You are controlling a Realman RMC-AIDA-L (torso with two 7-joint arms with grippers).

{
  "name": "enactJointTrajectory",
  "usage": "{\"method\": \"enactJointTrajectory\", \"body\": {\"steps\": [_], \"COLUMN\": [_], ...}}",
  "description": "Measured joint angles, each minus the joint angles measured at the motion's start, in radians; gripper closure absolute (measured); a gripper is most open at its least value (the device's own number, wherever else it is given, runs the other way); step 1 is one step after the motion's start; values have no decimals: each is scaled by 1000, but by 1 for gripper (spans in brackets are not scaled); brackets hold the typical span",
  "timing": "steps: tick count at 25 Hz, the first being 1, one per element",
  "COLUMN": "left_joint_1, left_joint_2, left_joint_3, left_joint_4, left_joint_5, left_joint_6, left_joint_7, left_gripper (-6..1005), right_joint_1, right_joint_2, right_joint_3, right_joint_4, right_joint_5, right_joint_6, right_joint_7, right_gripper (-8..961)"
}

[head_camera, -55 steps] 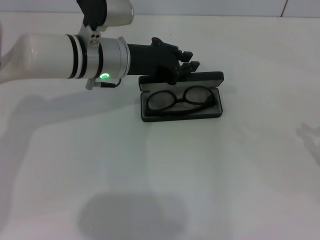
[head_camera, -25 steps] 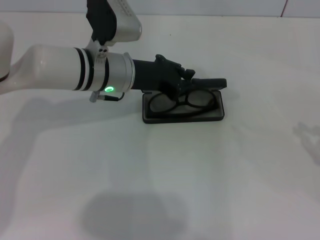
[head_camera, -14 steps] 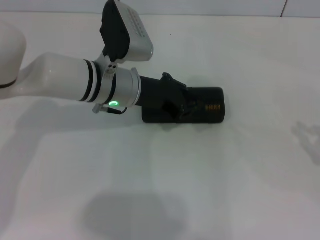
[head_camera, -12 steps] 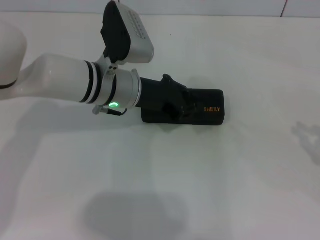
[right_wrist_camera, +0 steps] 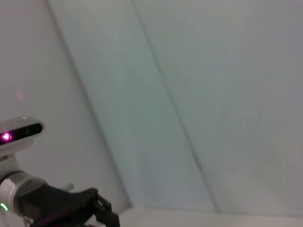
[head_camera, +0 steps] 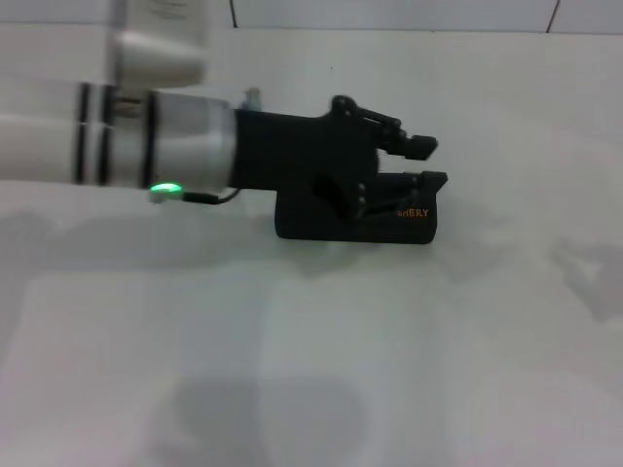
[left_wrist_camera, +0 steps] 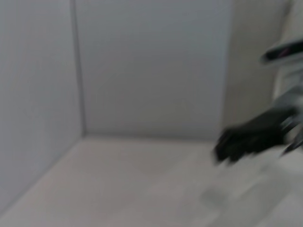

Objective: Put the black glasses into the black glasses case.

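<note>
Head view: we see the black glasses case (head_camera: 389, 216) lying slightly right of the frame's centre on the white table (head_camera: 409, 370), its lid down and its orange lettering facing up near the right end. We cannot see the black glasses, so we cannot tell their place from these pictures beyond noting that the case is shut.

The left gripper (head_camera: 421, 161) enters from the left edge on a white arm with 3 dark bands and a green light, and reaches across the upper middle of the frame. Its black body overlaps the left half of the case. 1 finger (head_camera: 407, 143) points right, raised above the lid; the other lies lower, along the lid's far edge. We read the jaws as parted and grasping nothing.

Right wrist view: the left arm shows again in the lower left corner, with pale walls filling the rest.

Left wrist view: a blurred dark shape at centre right, which is the right gripper.

The right gripper appears in no other picture.
</note>
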Motion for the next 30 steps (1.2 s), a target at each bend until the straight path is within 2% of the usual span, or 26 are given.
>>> {"method": "enactJointTrajectory", "body": {"steps": [4,5,6,8,12,13,18,22,25,30], "left_joint_1": [55,64,76,79,79,76,57,64,71,96], "left_joint_2": [-4,-4,-1,2,25,37,76,79,80,71], "left_joint_3": [-112,-136,-159,-171,-221,-237,-291,-326,-342,-397], "left_joint_4": [37,29,5,-8,-78,-104,-182,-189,-189,-187], "left_joint_5": [-47,-69,-96,-102,-108,-110,-107,-98,-88,-79], "left_joint_6": [184,222,257,269,316,332,413,439,445,449], "left_joint_7": [46,47,46,49,70,73,74,74,71,73], "left_gripper": [769,769,635,589,498,475,369,369,369,369], "right_joint_1": [52,69,87,129,215,252,298,305,311,321], "right_joint_2": [7,9,12,14,20,24,27,25,25,26], "right_joint_3": [-80,-109,-135,-184,-279,-322,-413,-507,-533,-575], "right_joint_4": [-8,-11,-14,-14,-7,-6,-4,-9,-9,-5], "right_joint_5": [4,5,6,8,9,12,64,138,156,184], "right_joint_6": [-50,-54,-57,-62,-66,-61,-34,9,19,21], "right_joint_7": [-2,-2,-2,0,5,7,7,16,24,47], "right_gripper": [799,761,724,649,455,403,306,228,170,145]}}
